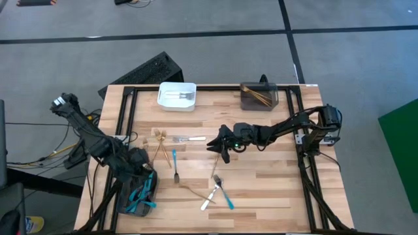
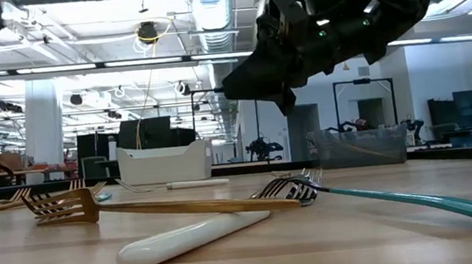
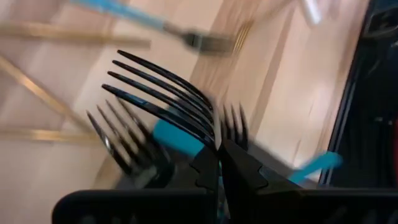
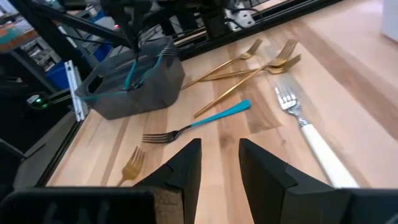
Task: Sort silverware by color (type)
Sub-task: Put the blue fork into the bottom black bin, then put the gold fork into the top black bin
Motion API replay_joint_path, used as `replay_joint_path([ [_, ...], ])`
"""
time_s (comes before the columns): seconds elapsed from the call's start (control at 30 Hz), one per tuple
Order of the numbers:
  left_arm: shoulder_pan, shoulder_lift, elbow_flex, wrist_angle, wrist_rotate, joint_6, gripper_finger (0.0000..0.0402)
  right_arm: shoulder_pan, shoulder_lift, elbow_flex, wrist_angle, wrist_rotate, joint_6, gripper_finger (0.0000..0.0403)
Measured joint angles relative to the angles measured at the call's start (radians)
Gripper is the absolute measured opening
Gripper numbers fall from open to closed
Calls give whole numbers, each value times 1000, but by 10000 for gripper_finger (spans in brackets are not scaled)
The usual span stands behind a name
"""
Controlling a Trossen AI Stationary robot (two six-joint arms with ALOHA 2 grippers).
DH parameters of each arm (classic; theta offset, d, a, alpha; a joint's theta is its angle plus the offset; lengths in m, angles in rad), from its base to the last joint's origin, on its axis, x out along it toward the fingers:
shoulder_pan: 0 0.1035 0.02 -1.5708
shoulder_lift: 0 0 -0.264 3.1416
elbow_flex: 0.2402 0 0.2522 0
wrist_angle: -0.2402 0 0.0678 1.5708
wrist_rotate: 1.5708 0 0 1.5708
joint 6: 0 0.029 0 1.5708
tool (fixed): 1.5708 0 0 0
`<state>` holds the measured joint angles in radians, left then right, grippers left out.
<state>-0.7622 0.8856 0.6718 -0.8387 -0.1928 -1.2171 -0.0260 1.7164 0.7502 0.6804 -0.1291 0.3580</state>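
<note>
My left gripper is shut on a dark-tined fork above the dark grey bin at the near left, which holds blue-handled silverware. My right gripper hangs open over the table's middle, touching nothing. Ahead of it a blue-handled fork, a white-handled fork and gold forks lie flat on the wood. More silverware lies near the front edge: a gold fork, a white-handled piece and a blue-handled one. My left gripper pinches the fork at its neck, just behind the tines, between the two shut fingers. The tines fan out beyond the fingertips. The fingers slant downward over the bin. The fork's handle is hidden behind the fingers, and the fork is clear of the table.
A white bin with silver pieces and a dark bin with gold pieces stand at the far edge. Black frame rails run along the table's left and right sides. Bare wood lies at the near right.
</note>
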Motion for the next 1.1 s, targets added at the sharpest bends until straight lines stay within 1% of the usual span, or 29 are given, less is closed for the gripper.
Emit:
replay_joint_path([
  [0.07,-13,-1,-16,-19,31,-48,0,-1,0,0,0,0,0,134],
  [0.2,-18,-1,-23,-86,41,-113,3,-1,0,0,0,0,0,134],
  [0.3,-19,0,-23,-111,30,-115,14,0,0,0,0,0,9,134],
  [0.53,-18,-3,-23,-116,13,-112,59,-1,0,0,-17,0,27,134],
  [0.63,-18,-3,-23,-114,11,-113,70,-1,0,0,-65,-1,27,134],
  [0.73,-18,-3,-18,-116,-2,-105,73,7,-2,0,-145,-8,30,134],
  [0.83,-18,-3,6,-114,-43,-75,73,19,-3,17,-244,-5,45,134],
  [0.9,-18,-3,29,-115,-82,-38,73,26,-3,36,-314,22,60,134],
  [1.0,-18,-3,67,-113,-178,51,73,28,-3,65,-404,142,98,134],
  [1.1,-18,-3,88,-103,-319,193,73,15,-3,88,-499,263,218,134],
])
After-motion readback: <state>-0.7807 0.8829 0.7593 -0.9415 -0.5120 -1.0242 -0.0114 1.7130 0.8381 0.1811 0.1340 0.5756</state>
